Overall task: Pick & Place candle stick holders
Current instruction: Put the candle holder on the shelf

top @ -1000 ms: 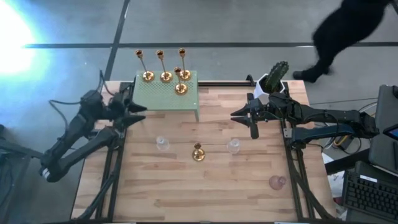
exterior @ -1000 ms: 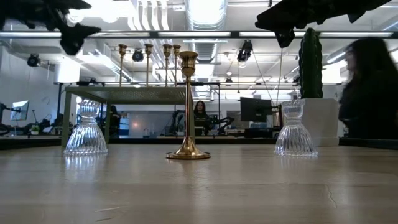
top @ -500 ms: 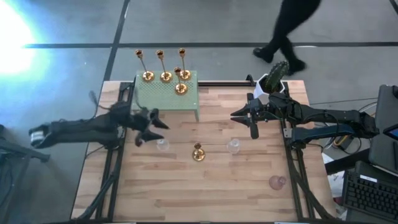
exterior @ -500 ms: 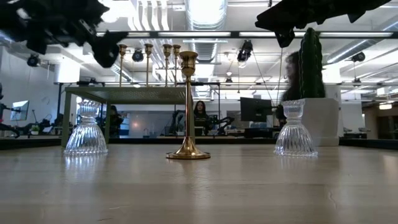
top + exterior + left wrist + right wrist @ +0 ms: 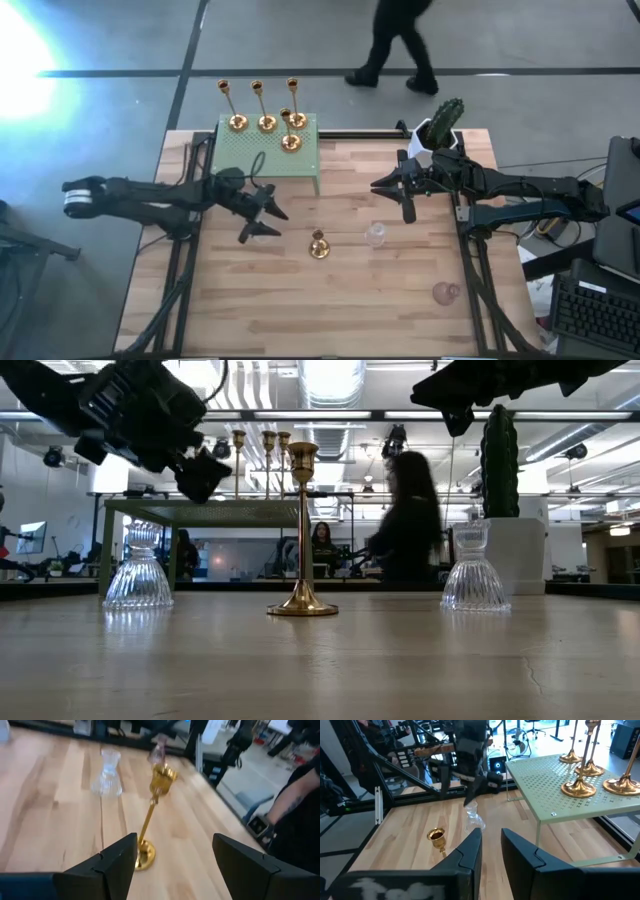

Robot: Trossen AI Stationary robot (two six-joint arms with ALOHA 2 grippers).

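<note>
A tall gold candlestick (image 5: 319, 245) stands upright near the middle of the wooden bench (image 5: 330, 310), alone on bare planks. Just to its right stands a clear glass holder (image 5: 375, 235), and a second clear glass holder (image 5: 138, 568) stands on the other side of it; from above that one is hidden under the left arm. A pinkish glass holder (image 5: 445, 292) sits well apart, toward the bench's front right corner. Four more gold candlesticks (image 5: 266, 110) stand together on a pale green perforated stand (image 5: 268, 152) at the back of the bench, left of centre.

The left end effector (image 5: 262, 215) hangs above the bench between the green stand and the lone candlestick, just over the hidden glass holder, its fingers spread wide apart and gripping nothing. From its wrist the lone candlestick shows between the two fingers, with a glass holder farther off.

The right end effector (image 5: 397, 190) hovers over the back right part of the bench, beside a white pot with a green cactus (image 5: 440, 128). Its fingers (image 5: 470, 847) stand close together with a narrow gap, holding nothing.

Beyond the bench a person in dark clothes (image 5: 395, 40) walks across the floor.
</note>
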